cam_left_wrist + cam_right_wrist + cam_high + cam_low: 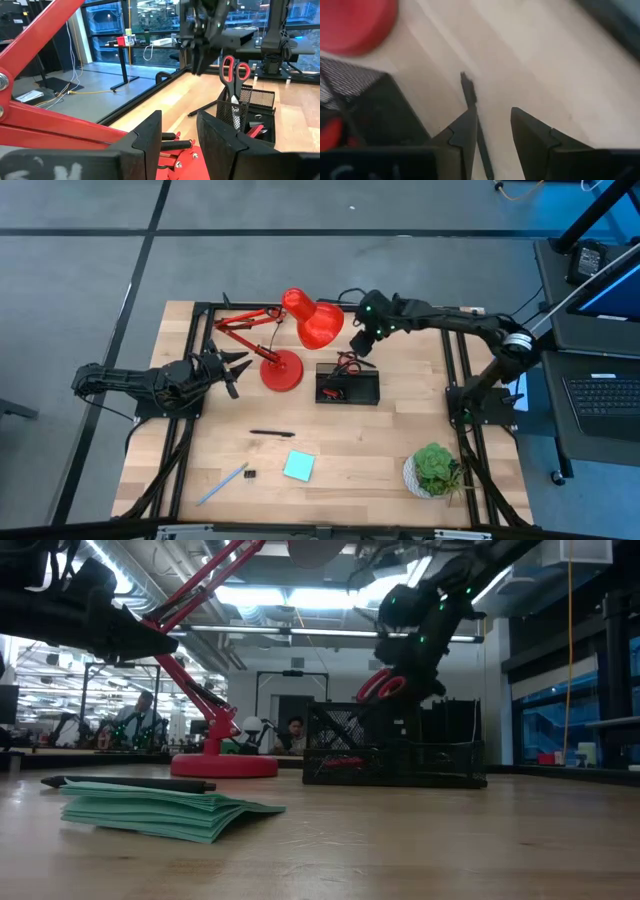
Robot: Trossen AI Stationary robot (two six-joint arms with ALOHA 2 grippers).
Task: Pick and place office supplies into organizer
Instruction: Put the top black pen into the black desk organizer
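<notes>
from above i'm seeing the tiny black clip [250, 474] as only a speck, too small to make out. the organizer [348, 385] is showing dark contents i can't sort. in the right wrist view the thin black pen [470, 95] is blurring and passing behind my own fingers [465, 137]. the lamp [215, 690] is running off the low view's top edge.

Both arms are matte black, chunky jointed segments. The right arm [450, 320], upper right of the high view, has a silvery band at one joint, black cable running along it, and a small green light glowing near its wrist. The left arm [140, 383], middle left, is all dark. Each end effector has blocky, angular black fingers [150, 137] with stepped inner edges.
</notes>
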